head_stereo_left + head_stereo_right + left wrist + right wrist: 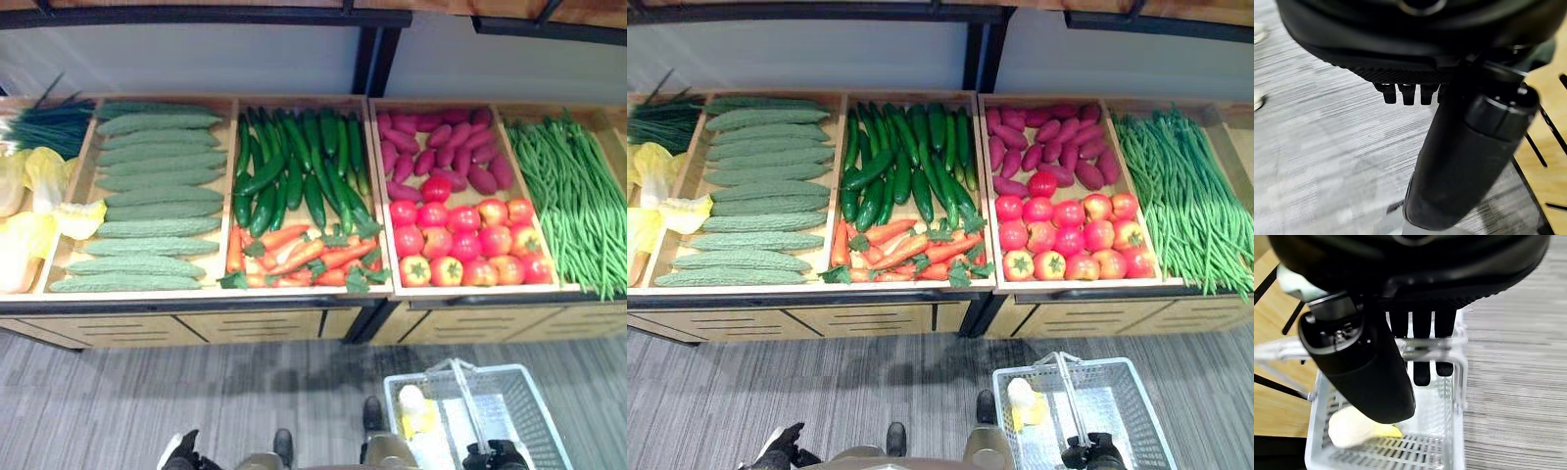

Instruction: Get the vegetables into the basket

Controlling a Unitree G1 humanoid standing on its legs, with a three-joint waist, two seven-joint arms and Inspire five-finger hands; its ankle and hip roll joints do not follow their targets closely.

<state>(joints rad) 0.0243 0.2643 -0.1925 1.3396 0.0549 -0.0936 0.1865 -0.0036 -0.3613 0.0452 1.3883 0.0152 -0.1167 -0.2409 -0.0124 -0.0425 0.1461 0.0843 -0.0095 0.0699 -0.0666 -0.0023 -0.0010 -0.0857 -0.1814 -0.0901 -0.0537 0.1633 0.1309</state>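
Stand: a wooden stand (294, 323) runs across the upper half of the head views, split into trays.
Far left: chives (49, 122) at the upper left, pale yellow cabbage (29, 211) under them.
Left tray: rows of bumpy green cucumbers (147, 196).
Middle tray: dark zucchini (294, 166) above, carrots (304, 257) with green tops at the front edge.
Right tray: purple sweet potatoes (446, 147) above, red tomatoes (460, 240) below.
Far right: long green beans (573, 196).
Floor: grey striped carpet (147, 401) along the lower part of the frame.
Basket: a pale plastic basket (1127, 392) sits at the lower right, below the tomatoes, with one yellow-white cabbage piece (1024, 403) lying inside near its left wall.
Right hand: the right hand (1420, 338) is at the lower right, fingers curled over the basket's clear handle (1283, 350), thumb beside them.
Left hand: the left hand (1459, 161) is at the lower left above the carpet, well apart from the stand's trays; fingers wide open, nothing held.
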